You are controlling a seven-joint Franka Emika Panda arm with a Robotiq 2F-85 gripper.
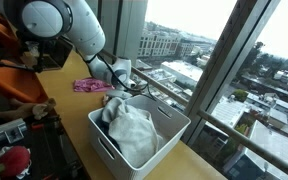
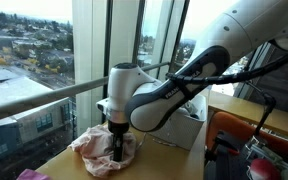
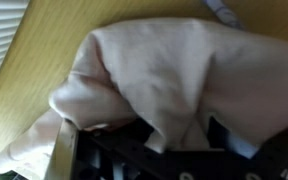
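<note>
On the wooden table [image 2: 62, 162] by the window, the pale pink cloth [image 2: 92, 150] sits in a crumpled heap directly under the gripper [image 2: 117, 148], just beside the white basket [image 2: 190, 130]. The fingers are poked straight down into the folds. Honestly, I can't tell if they're pinching fabric or just half open, since the cloth is draped all over them.
</note>
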